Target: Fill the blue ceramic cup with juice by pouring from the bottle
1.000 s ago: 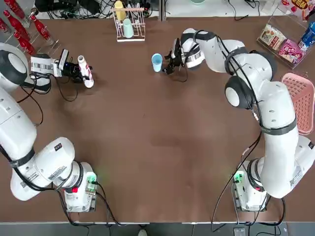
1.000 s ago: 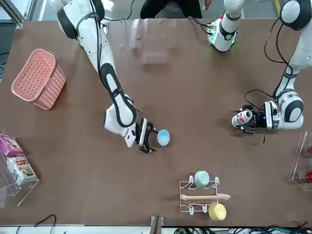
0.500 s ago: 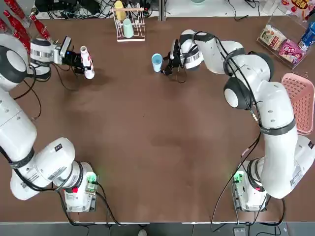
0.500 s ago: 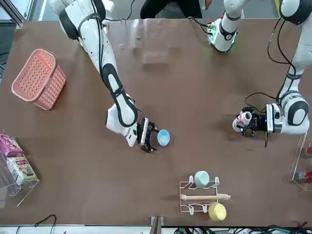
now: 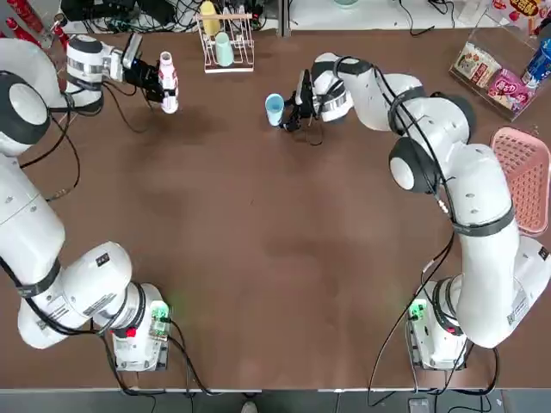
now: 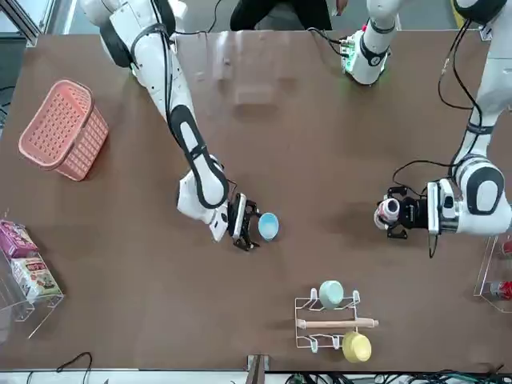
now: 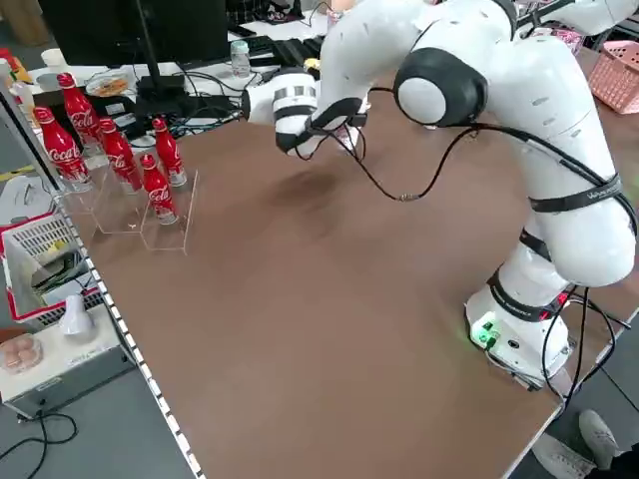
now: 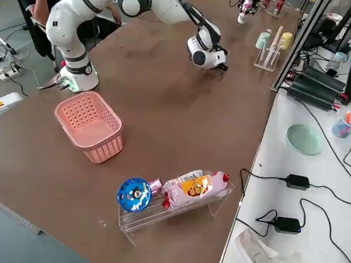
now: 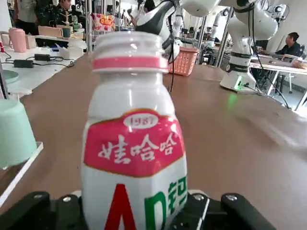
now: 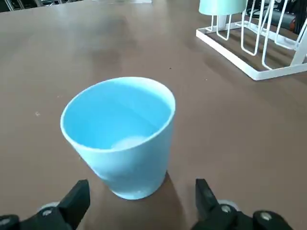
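- The left claw (image 5: 157, 79) is clamped on the bottle (image 5: 168, 77), a small white plastic one with a red label; in the top view it sits at the far left of the desk (image 5: 258, 241), near the white drying rack (image 5: 225, 43).
- In the left wrist view the bottle (image 9: 134, 143) stands upright between the black fingers (image 9: 43, 211), its white neck ringed by a pink band.
- From the front, the bottle (image 6: 387, 212) shows mostly its round top, gripped by the left claw (image 6: 398, 214).
- The blue ceramic cup (image 5: 275, 108) stands upright on the desk at the far middle, well apart from the bottle.
- The right claw (image 5: 290, 105) is just beside the cup, jaws spread wide; in the right wrist view its fingers (image 10: 76, 201) flank the cup (image 10: 120, 143) without touching it.
- The rack holds a pale mint-green cup (image 5: 224, 49) and a yellow cup (image 5: 209, 17).
- A pink basket (image 5: 527, 176) sits at the right edge of the desk.
- Red cola bottles (image 7: 110, 145) stand in a clear holder on the left side.
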